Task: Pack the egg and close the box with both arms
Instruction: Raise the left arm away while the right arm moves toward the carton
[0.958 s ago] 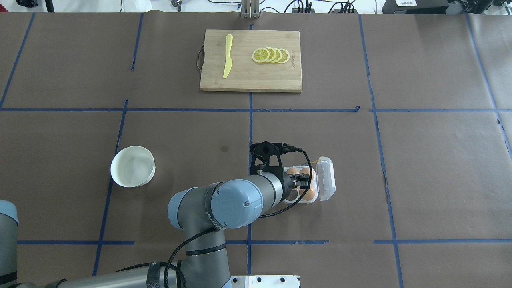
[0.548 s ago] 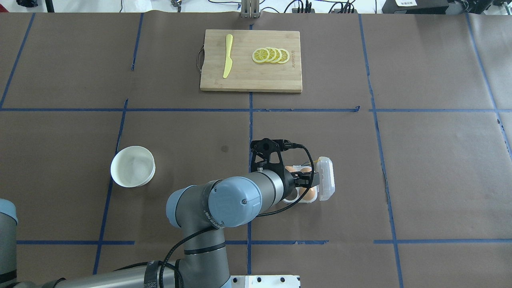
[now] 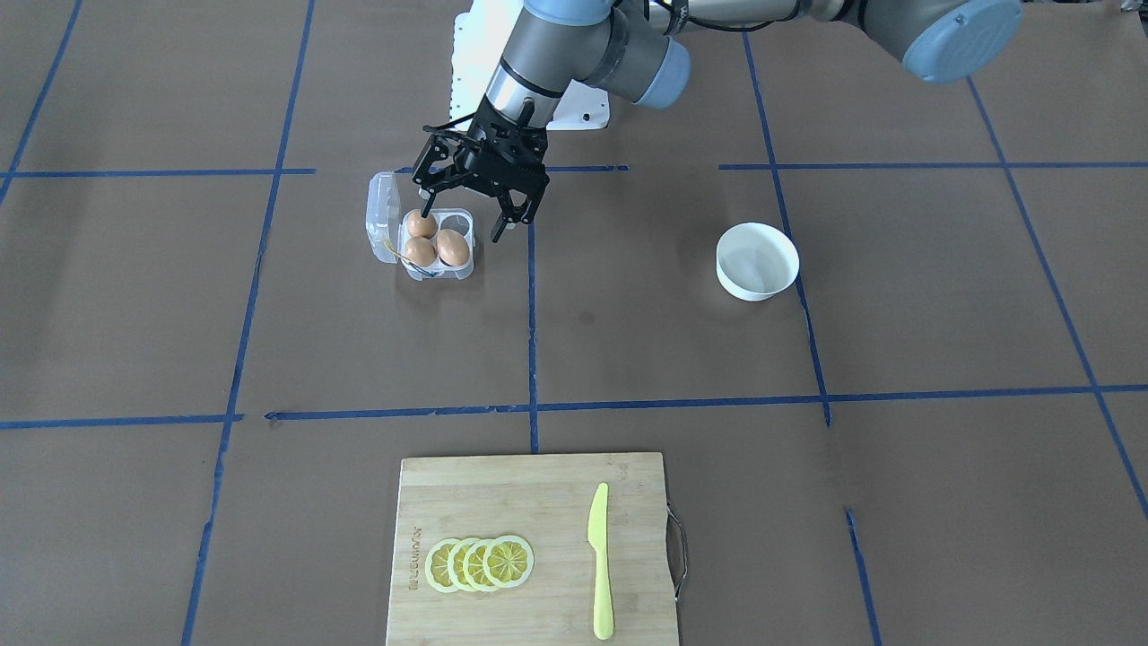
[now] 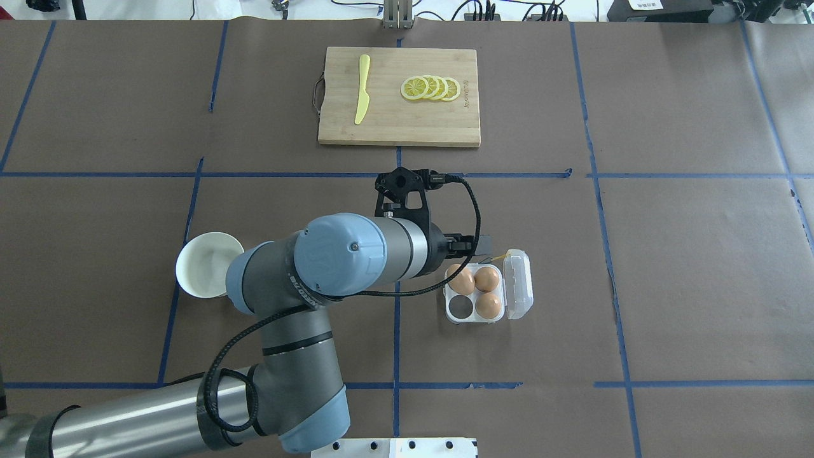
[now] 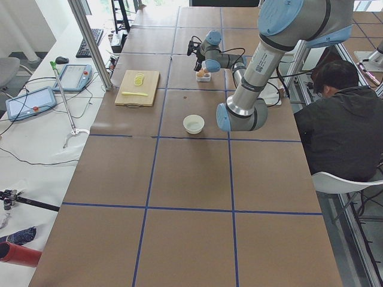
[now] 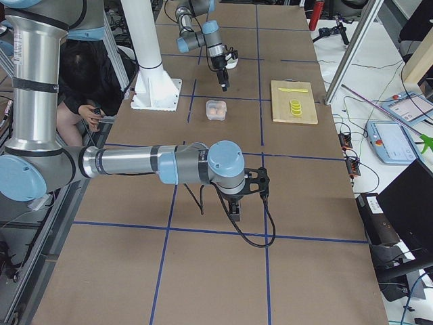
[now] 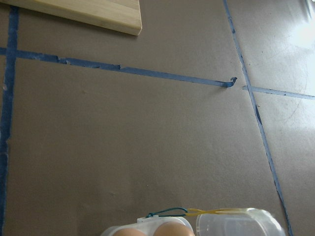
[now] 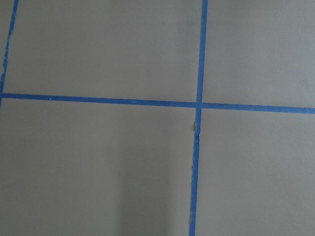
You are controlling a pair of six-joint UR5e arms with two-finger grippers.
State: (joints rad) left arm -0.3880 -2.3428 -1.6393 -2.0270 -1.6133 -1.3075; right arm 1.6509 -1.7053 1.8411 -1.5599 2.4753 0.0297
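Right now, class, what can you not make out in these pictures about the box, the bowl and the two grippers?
Right gripper: shows only in the exterior right view, small; open or shut, cannot tell.
Box: cut off by the left wrist view's lower edge.
Bowl: right side hidden by the left arm in the overhead view.
Eggs: too small to count in the exterior left view.

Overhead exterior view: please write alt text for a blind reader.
The left gripper hangs open by an open clear box with three eggs and one empty cup. A white bowl is at left, a cutting board with lemon slices farther back.
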